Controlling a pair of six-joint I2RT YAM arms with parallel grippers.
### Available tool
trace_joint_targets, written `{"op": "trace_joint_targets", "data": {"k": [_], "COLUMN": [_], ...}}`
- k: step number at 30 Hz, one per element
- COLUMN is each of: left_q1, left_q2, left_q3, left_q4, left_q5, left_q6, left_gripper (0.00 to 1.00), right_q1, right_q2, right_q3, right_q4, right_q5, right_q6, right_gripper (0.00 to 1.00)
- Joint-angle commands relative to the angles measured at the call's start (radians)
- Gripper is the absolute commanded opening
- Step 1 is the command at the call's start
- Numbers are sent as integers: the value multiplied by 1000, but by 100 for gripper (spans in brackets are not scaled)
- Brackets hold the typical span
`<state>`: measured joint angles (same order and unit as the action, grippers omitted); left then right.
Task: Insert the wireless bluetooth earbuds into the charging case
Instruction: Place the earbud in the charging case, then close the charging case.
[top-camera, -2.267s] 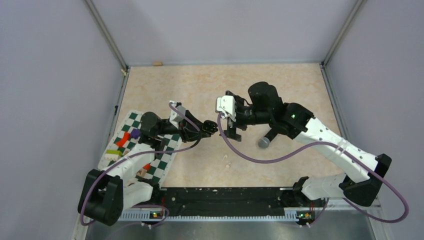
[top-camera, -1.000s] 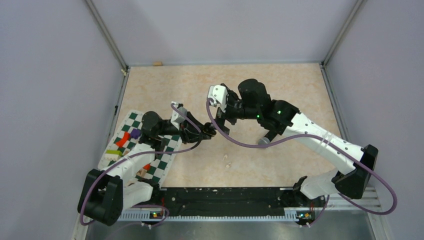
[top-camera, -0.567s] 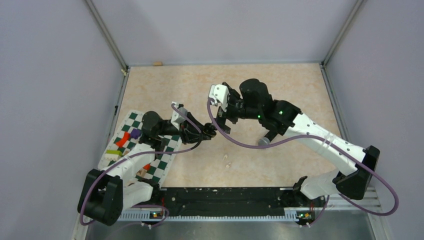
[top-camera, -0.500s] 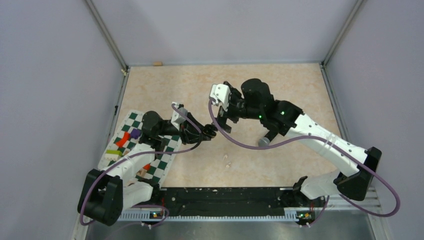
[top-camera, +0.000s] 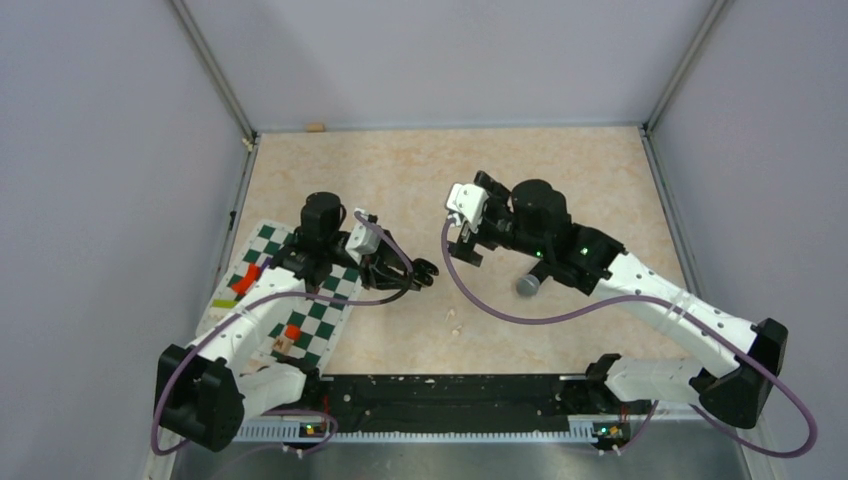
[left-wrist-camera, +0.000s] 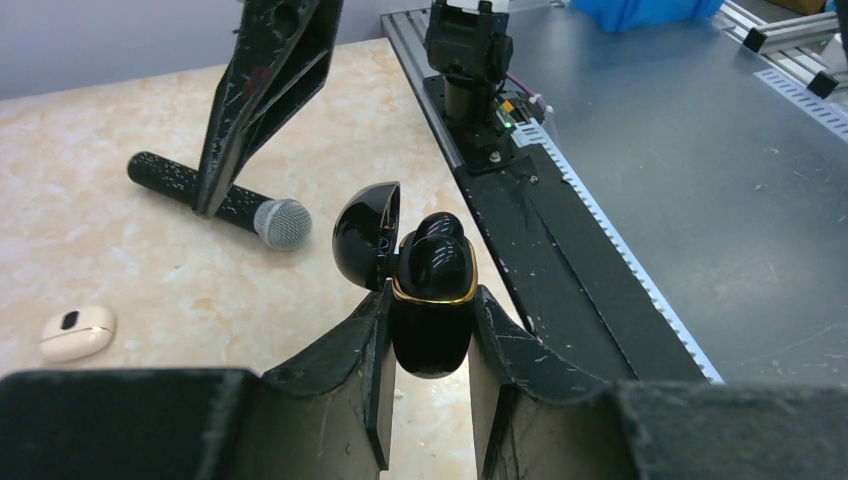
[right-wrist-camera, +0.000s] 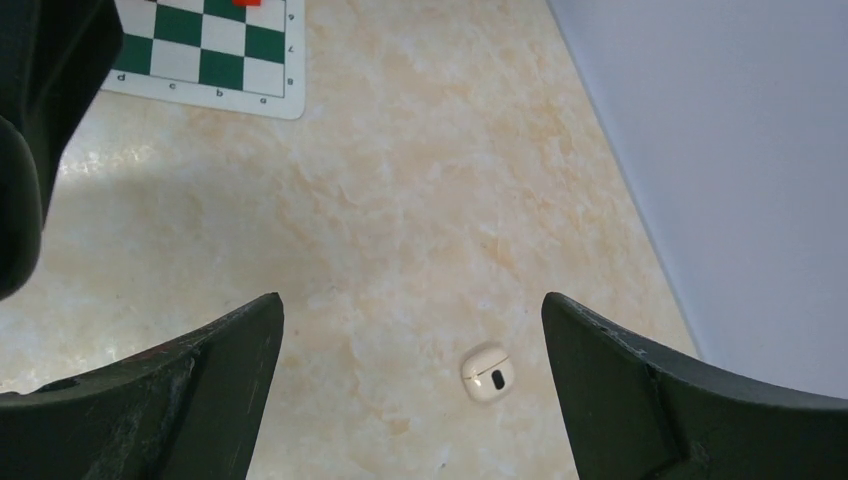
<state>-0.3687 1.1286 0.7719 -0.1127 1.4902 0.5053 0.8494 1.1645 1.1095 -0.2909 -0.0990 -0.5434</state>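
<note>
Hiding its lower half, the left gripper (left-wrist-camera: 432, 305) clamps an open glossy black charging case (left-wrist-camera: 430, 338) holding black earbuds (left-wrist-camera: 436, 250); right gripper (right-wrist-camera: 410, 302) gapes empty.

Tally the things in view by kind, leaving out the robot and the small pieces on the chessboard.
Charging cases: 2 (black case, white case)
Microphone: 1
Chessboard: 1
Total: 4
</note>
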Motion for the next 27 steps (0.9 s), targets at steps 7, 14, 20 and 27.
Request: {"op": "trace_joint_targets", "data": {"k": [7, 14, 20, 27], "left_q1": [-6, -15, -1, 1], "left_q2": [-3, 2, 17, 62], "left_q3": [5, -92, -230, -340], "left_q4": [-174, 271, 774, 1176], "left_q5": [-26, -156, -261, -350], "left_q6": [212, -182, -546, -764], "left_gripper": [0, 0, 0, 0], "right_q1": [-18, -19, -19, -21], "right_q2": [-41, -44, -4, -19], "right_q3": [-63, -152, -160, -206], "right_q4": [184, 341, 397, 496], "right_q5": [-40, -32, 22, 158], "right_q6": [79, 220, 277, 276], "right_gripper": [99, 99, 99, 99]}}
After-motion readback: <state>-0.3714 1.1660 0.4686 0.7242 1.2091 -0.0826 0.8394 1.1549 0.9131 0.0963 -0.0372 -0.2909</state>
